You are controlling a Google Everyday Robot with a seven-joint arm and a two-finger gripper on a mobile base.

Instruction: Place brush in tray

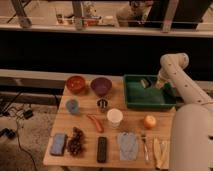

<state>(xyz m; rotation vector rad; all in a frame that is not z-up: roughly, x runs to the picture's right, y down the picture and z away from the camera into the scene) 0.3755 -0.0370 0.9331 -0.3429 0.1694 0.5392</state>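
Pincer (158,84) over tray (150,98) on wooden table (132,118)

The wooden table (134,116) carried the tray (150,105), an orange bowl (76,84), a purple bowl (101,86), a white cup (114,117) and a remote (102,149), with the gripper (159,85) above the tray's right end.

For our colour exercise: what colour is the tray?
The tray is green, shown best in the camera view; the gripper hangs over its back right part.
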